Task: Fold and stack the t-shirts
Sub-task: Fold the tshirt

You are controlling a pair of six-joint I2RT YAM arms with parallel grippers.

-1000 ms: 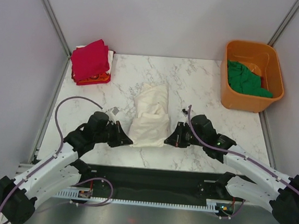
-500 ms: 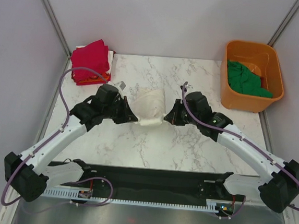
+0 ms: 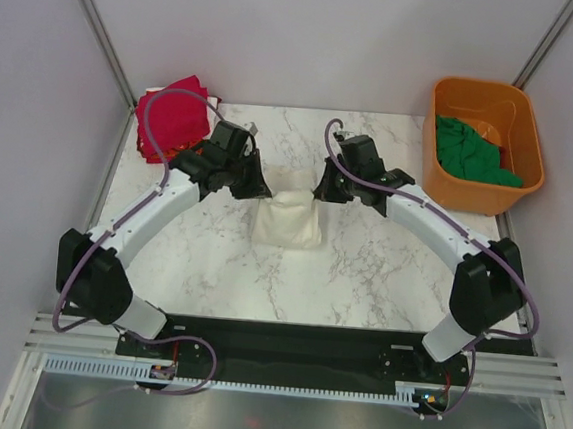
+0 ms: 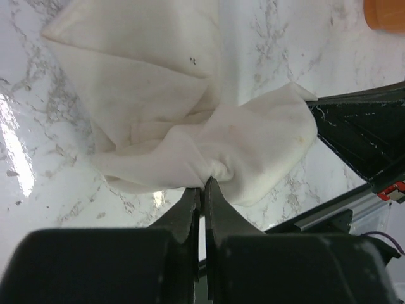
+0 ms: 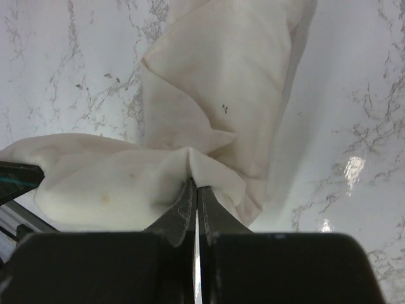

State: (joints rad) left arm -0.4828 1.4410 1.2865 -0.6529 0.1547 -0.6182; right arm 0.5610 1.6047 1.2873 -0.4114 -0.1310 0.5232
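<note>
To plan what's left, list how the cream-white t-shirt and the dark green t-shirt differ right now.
Place: the cream-white t-shirt lies on the marble table; the dark green t-shirt sits in the orange tub.
Handling: the left hand and right hand both pinch the cream-white t-shirt; nothing touches the dark green t-shirt.
Shape: the cream-white one is partly folded, the green one loosely bunched.
Both are plain cloth.

My pincer (image 4: pixel 204 185) is clamped tight on a bunched-up fold of the cream-white t-shirt (image 4: pixel 152 101), tips squeezed together with cloth caught in them. The rest of it lies rumpled over the marble table (image 4: pixel 31 158). The right gripper (image 4: pixel 314 109) meets the shirt's far corner. A sliver of orange tub (image 4: pixel 387 12) shows top right.
</note>
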